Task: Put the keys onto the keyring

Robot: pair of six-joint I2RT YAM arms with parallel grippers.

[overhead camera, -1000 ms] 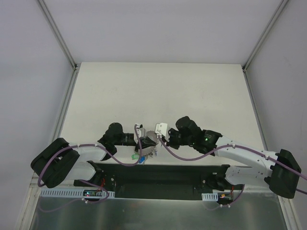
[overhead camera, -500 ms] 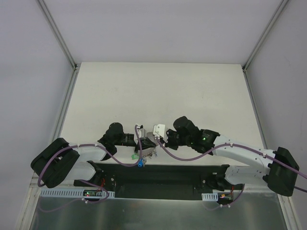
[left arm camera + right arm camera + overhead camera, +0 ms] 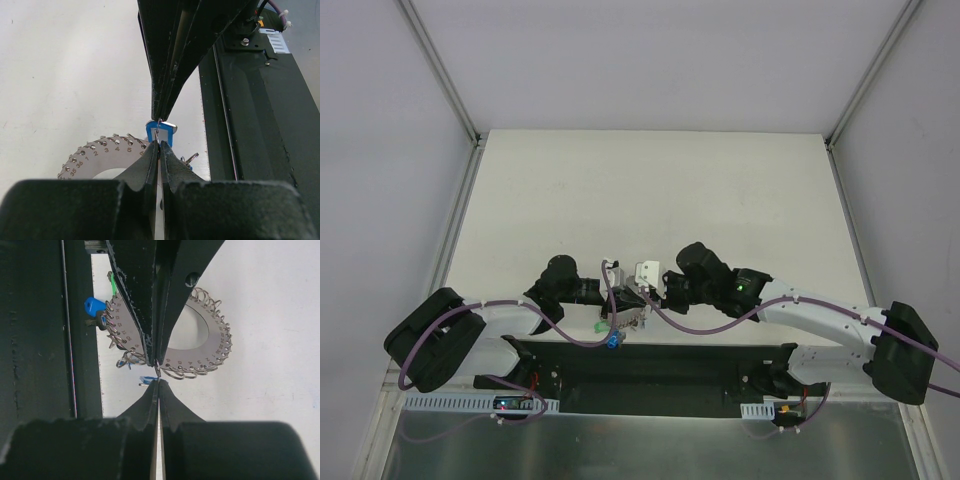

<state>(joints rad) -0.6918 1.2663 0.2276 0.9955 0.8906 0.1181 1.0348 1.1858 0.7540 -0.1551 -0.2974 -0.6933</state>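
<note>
The keyring (image 3: 218,346) is a flat silvery disc with numbered holes and small wire loops along its edge; it also shows in the left wrist view (image 3: 100,155) and small from above (image 3: 629,314). My left gripper (image 3: 159,143) is shut on a thin piece of wire. My right gripper (image 3: 158,381) is shut, tip to tip with the left (image 3: 626,301), pinching a thin piece of wire. A blue-headed key (image 3: 93,306) and a green one (image 3: 113,283) hang at the ring's far side. From above, both grippers meet near the table's front edge.
The black base plate (image 3: 660,360) of the arms runs right beside the ring, along the near table edge. Purple cables (image 3: 695,325) loop off both wrists. White walls close the table at the back and both sides.
My right gripper has barely moved. The left arm has stayed in place.
</note>
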